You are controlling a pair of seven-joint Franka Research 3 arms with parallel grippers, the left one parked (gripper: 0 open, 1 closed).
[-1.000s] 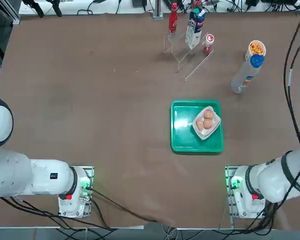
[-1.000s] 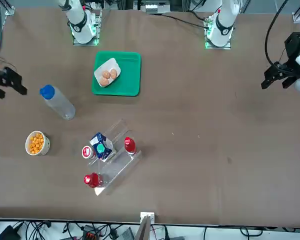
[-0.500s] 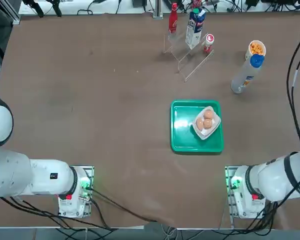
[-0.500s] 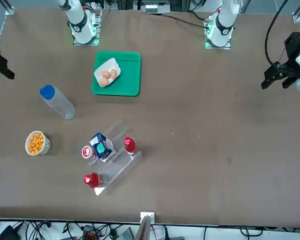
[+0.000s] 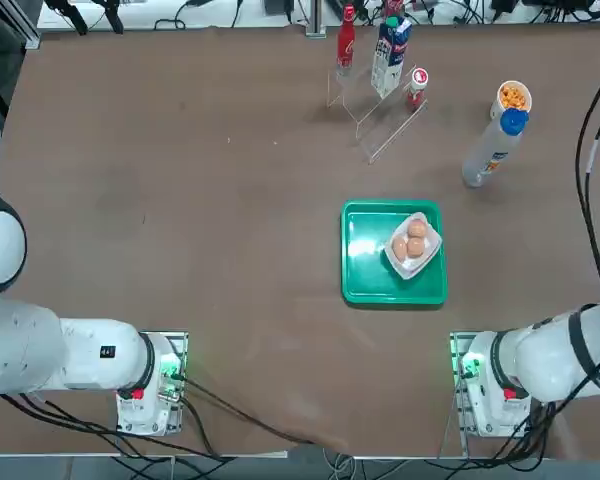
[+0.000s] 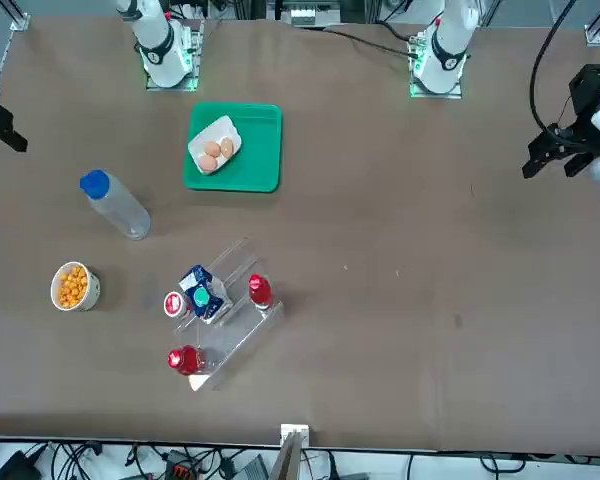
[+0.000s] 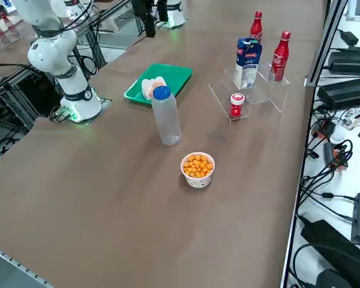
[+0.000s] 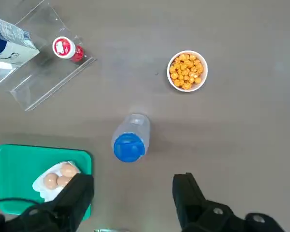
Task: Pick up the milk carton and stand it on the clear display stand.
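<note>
Brown table [image 5: 180,180], cables [image 7: 330,156] alongside

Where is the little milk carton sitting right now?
The milk carton stands on the clear display stand at the table's far edge in the top view, between a tall red bottle and a small red-capped jar.

On the table I count one milk carton [image 7: 248,61] and one clear display stand [image 7: 252,95]. There are two red bottles [image 7: 279,56], one small red-capped jar [image 7: 237,105], one tall plastic bottle with a blue cap [image 7: 166,116] and one cup of orange snacks [image 7: 198,170]. One green tray [image 5: 365,270] carries one white dish [image 5: 427,259] with three eggs [image 5: 414,240].
</note>
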